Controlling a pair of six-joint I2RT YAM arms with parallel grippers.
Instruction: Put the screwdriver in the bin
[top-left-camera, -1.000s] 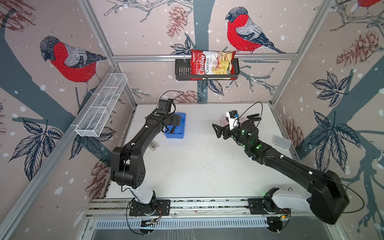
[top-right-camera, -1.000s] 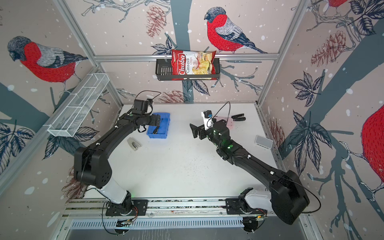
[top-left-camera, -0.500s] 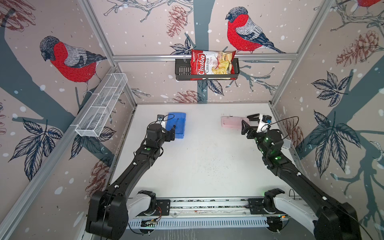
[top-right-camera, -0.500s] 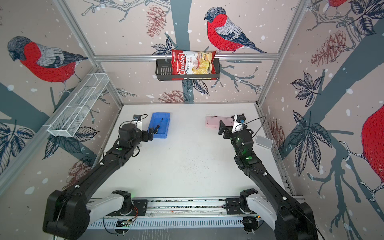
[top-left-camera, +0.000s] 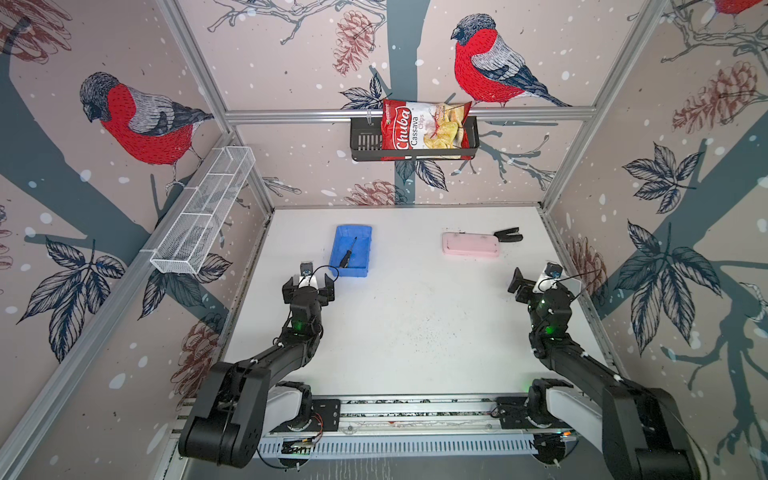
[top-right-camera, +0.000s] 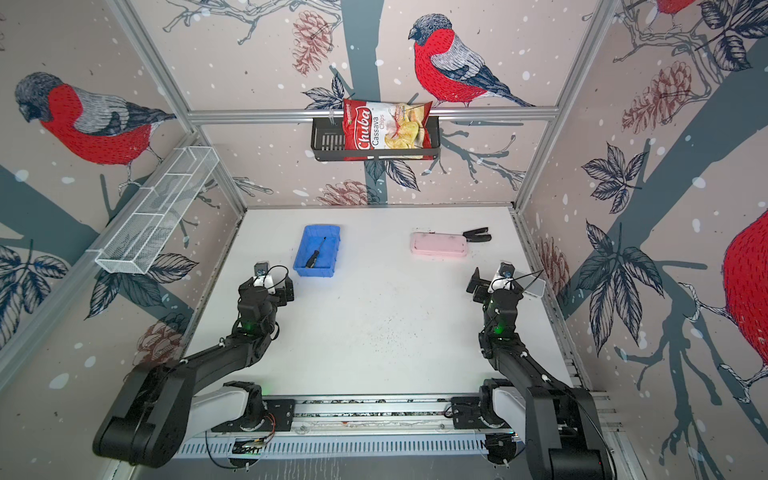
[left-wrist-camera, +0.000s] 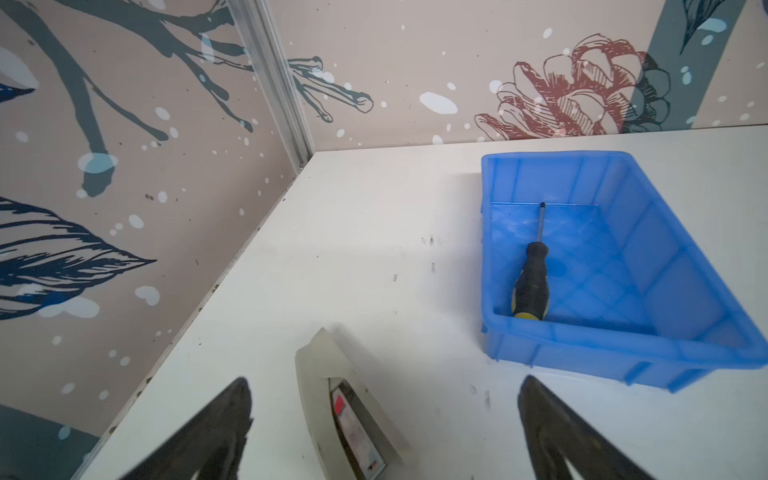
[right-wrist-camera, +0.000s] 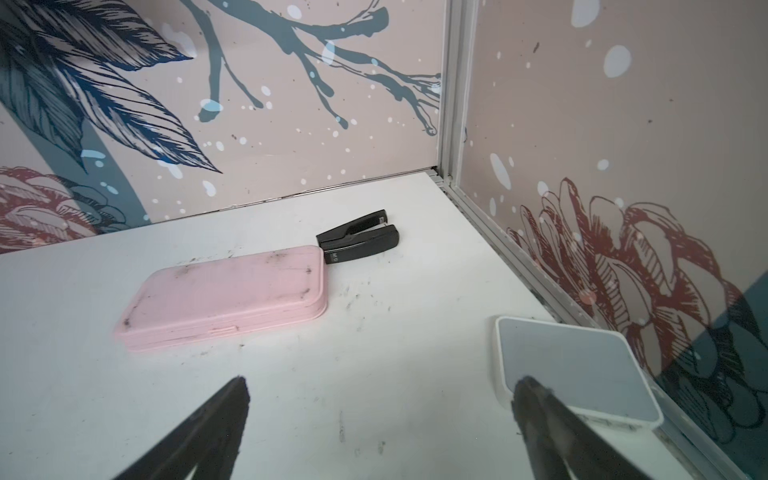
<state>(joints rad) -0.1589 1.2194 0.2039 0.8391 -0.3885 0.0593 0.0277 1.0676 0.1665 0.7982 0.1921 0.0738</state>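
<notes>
On the white table (top-left-camera: 415, 316), far-left part: the bin (top-left-camera: 353, 227) w/ the screwdriver (top-left-camera: 348, 253) lying flat on its floor, yellow butt against the near wall, shaft tip at the foot of the far wall (wrist view, (left-wrist-camera: 532, 282)). Task judged complete.

L gripper (top-left-camera: 308, 286): jaws spread wide, nothing between them, just beside the bin's near corner but not touching it. R gripper (right-wrist-camera: 383, 384): jaws equally wide, empty, near the R wall and well apart from the bin.

Risks (judgement):
- L arm sat close to the bin. A careless swing toward the far side could clip the rim and shove or tip the shallow bin, and the screwdriver could roll out.
- A tape-roll-like item (left-wrist-camera: 332, 374) lay on the table under the L jaws. A low move could drag it into the bin wall.
- R finger hung over a flat white device (right-wrist-camera: 573, 365) by the wall. A drop there could knock it.

Writing: snack bag (top-left-camera: 424, 129) in the black wall rack (top-left-camera: 365, 141) read "Chuba Cassava Chips". The black stapler (top-left-camera: 509, 235), touching the end of the pink case (top-left-camera: 470, 244), bore small pale lettering, too small to read for certain. The label inside the tape item showed a red patch; text illegible.
</notes>
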